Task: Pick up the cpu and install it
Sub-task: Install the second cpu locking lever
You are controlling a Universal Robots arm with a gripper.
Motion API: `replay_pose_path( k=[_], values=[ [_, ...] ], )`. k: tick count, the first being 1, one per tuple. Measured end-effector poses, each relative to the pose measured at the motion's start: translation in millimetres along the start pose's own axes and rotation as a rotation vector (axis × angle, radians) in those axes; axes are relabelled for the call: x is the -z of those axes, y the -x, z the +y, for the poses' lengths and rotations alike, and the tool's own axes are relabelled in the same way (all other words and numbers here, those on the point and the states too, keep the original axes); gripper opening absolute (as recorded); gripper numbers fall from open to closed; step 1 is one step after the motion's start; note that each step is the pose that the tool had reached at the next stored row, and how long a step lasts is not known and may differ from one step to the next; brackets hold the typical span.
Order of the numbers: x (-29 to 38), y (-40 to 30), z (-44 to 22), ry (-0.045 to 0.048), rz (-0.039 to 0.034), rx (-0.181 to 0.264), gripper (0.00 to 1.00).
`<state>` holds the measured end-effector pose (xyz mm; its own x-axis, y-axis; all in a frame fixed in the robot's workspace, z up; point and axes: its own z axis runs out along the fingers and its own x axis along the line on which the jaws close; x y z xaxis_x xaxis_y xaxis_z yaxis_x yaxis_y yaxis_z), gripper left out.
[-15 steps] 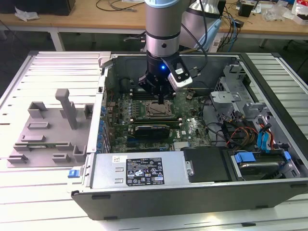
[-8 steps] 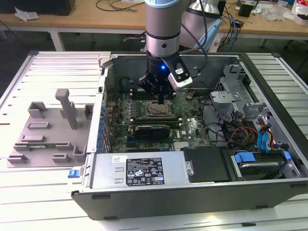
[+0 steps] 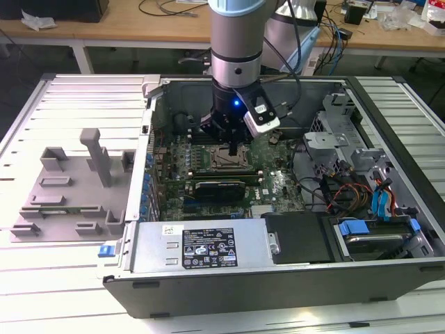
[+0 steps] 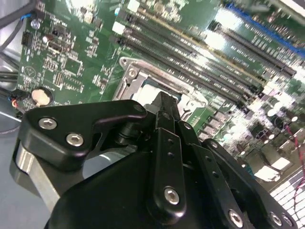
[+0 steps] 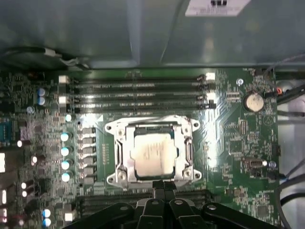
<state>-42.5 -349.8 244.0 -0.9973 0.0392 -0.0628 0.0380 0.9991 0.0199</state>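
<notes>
A grey plastic fixture [image 3: 73, 191] lies at the exterior view's left, outside the open computer case [image 3: 278, 278]. Further right the gripper [image 3: 231, 149] hangs over the socket [image 5: 153, 151] — fingers pressed together, holding nothing. The cpu [image 5: 153, 156] sits flat inside that socket's metal frame.

Bright overhead light; glare blooms off the motherboard [image 4: 238, 62] in the second wrist view, the first wrist view looks soft and hazy.
</notes>
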Motion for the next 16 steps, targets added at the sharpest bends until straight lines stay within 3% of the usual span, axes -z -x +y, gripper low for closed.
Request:
replay_pose_path(
  k=[3,5,16],
  values=[
    [0.2,0.4,-10.2,-0.0001,0.0,0.0,0.11],
    [0.0,0.5,-12.6,0.0003,0.0,0.004,0.11],
    [-5.1,-10.8,-14.0,0.0014,0.0004,0.023,0.11]
  ],
)
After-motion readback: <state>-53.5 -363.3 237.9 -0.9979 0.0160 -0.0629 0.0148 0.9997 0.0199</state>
